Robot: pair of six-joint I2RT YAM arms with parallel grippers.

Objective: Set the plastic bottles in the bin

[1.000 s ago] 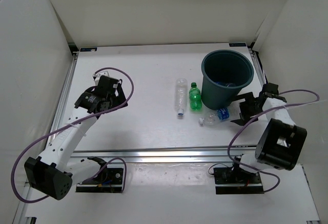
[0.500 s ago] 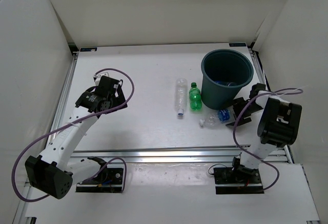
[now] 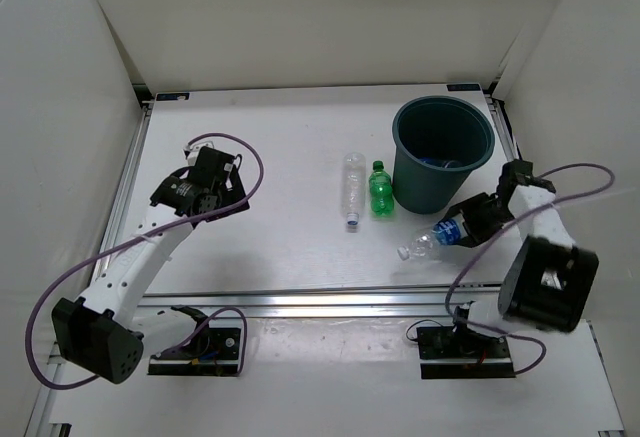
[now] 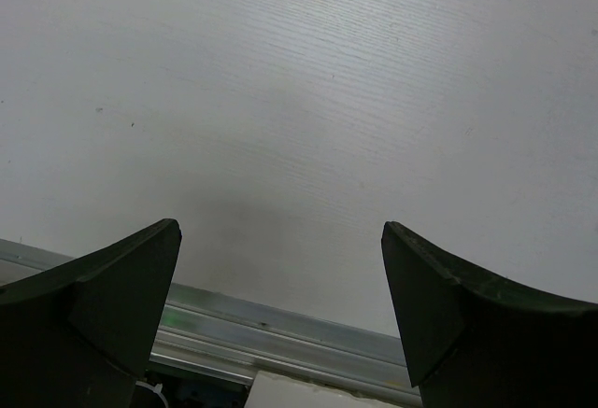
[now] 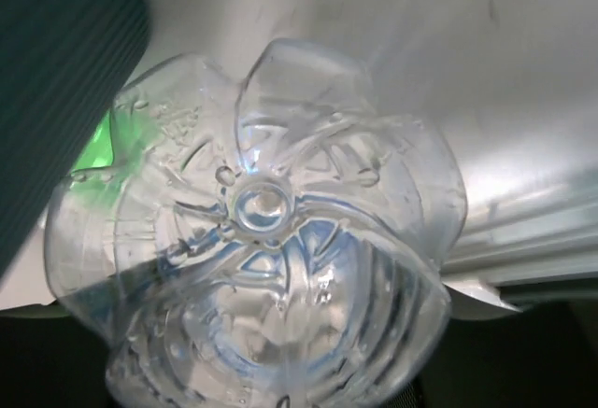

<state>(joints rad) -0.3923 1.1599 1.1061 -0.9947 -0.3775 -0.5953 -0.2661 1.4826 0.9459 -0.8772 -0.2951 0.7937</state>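
Note:
My right gripper (image 3: 468,227) is shut on the base end of a clear plastic bottle with a blue label (image 3: 432,238), held just in front of the bin, white cap pointing down-left. In the right wrist view the bottle's petal-shaped base (image 5: 262,240) fills the frame and shows between the fingers. The dark teal bin (image 3: 400,127) stands upright at the back right, and its ribbed wall (image 5: 56,72) shows beside the bottle. A long clear bottle (image 3: 352,189) and a short green bottle (image 3: 380,189) lie left of the bin. My left gripper (image 3: 200,192) hangs open and empty over bare table (image 4: 280,240).
Something blue and clear (image 3: 446,164) lies inside the bin. The aluminium rail of the table's near edge (image 3: 320,302) runs behind the arms' bases. White walls close in the table on three sides.
My right gripper closed on the blue-labelled bottle that lay by the bin's foot and raised it off the table. The left arm has hardly moved.

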